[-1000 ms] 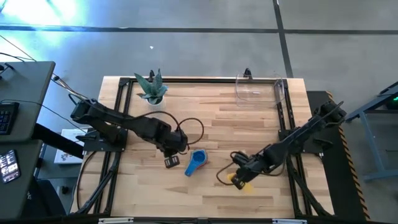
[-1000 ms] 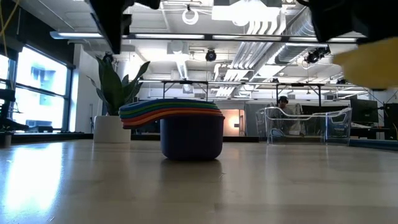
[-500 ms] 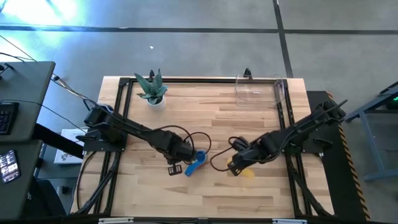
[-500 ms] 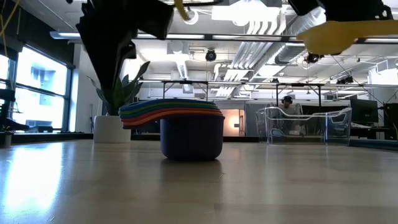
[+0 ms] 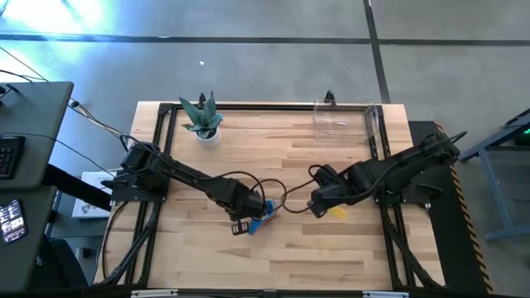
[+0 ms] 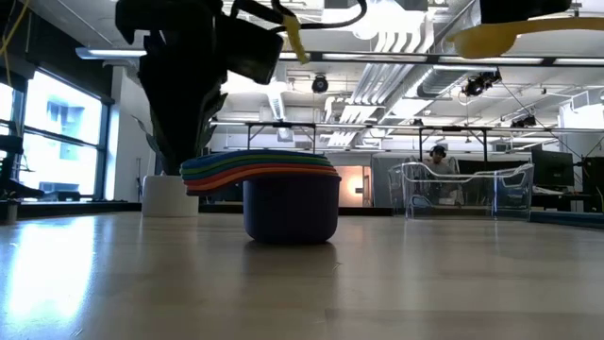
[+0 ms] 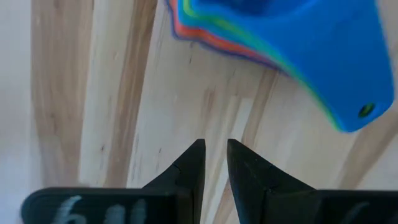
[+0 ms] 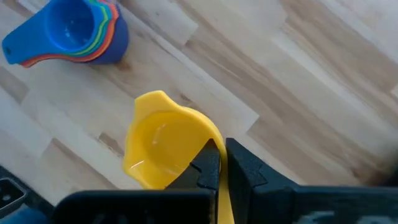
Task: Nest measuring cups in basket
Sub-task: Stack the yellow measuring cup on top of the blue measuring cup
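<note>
Mid-worktop (image 5: 331, 157), your nested cups (image 5: 258, 217) stand with blue on top, handles pointing at the left arm. Your right end effector (image 8: 219, 163) pinches the yellow cup (image 8: 163, 146) by its handle, held aloft just to the stack's right. Your left end effector (image 7: 211, 163), nearly closed and empty, hovers beside the stack. The basket (image 5: 346, 118) waits at the far right corner.

Two dark jointed arms (image 5: 190, 175), looping black cables (image 5: 269, 189), pointed black fingers (image 7: 186, 171)
</note>
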